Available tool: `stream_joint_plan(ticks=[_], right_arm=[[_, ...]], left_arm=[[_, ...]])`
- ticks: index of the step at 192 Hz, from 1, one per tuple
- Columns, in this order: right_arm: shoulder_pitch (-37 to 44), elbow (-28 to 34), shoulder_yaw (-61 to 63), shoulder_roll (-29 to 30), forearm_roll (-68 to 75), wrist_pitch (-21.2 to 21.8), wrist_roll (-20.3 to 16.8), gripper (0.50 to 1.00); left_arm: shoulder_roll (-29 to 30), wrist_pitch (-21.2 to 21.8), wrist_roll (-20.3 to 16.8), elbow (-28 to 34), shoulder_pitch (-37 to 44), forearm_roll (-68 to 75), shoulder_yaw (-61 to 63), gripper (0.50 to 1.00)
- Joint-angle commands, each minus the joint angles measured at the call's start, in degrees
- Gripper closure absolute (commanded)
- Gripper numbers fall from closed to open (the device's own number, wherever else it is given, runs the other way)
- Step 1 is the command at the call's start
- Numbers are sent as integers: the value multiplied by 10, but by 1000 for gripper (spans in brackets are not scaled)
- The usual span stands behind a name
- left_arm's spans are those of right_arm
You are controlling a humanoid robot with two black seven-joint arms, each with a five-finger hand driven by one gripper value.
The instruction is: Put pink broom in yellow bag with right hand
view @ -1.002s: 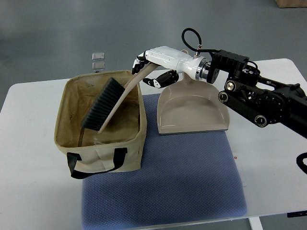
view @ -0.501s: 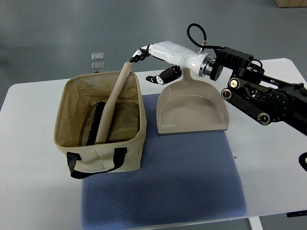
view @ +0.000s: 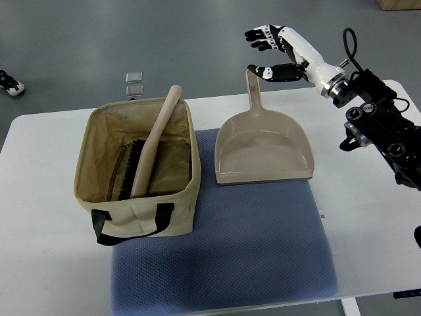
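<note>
The broom has a pale beige-pink handle and dark bristles. It lies inside the yellow fabric bag, bristles at the bottom, handle leaning on the bag's back rim. My right hand is open and empty, raised above the table's back edge, well right of the bag and just above the dustpan's handle tip. The left arm is not in view.
A beige dustpan lies right of the bag on a blue mat on the white table. Two small clear cubes sit on the floor behind the table. A shoe shows at the left edge.
My right hand let go of the broom handle and drew back up and to the right. The broom settled into the bag and has stayed there.
</note>
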Motion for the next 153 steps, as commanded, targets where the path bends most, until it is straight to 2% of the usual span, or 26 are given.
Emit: stream_joint_plan(ticks=[1,13,33,40,47,108,153], right_arm=[[-19,-20,7,0,103,1,22,703],[-27,-25,9,1,146,0,23,687],[-44,-27,11,5,229,-2,23,626],[-48,-27,12,6,257,-3,23,589],[-52,-27,12,7,275,-3,23,583],[-72,-35,13,27,406,-18,24,572],[-85,-51,13,35,426,-18,37,570]], left_arm=[[0,0,0,0,0,0,0,500],[0,0,0,0,0,0,0,500],[0,0,0,0,0,0,0,500],[0,0,0,0,0,0,0,500],[0,0,0,0,0,0,0,500],[0,0,0,0,0,0,0,500],[0,0,0,0,0,0,0,500]])
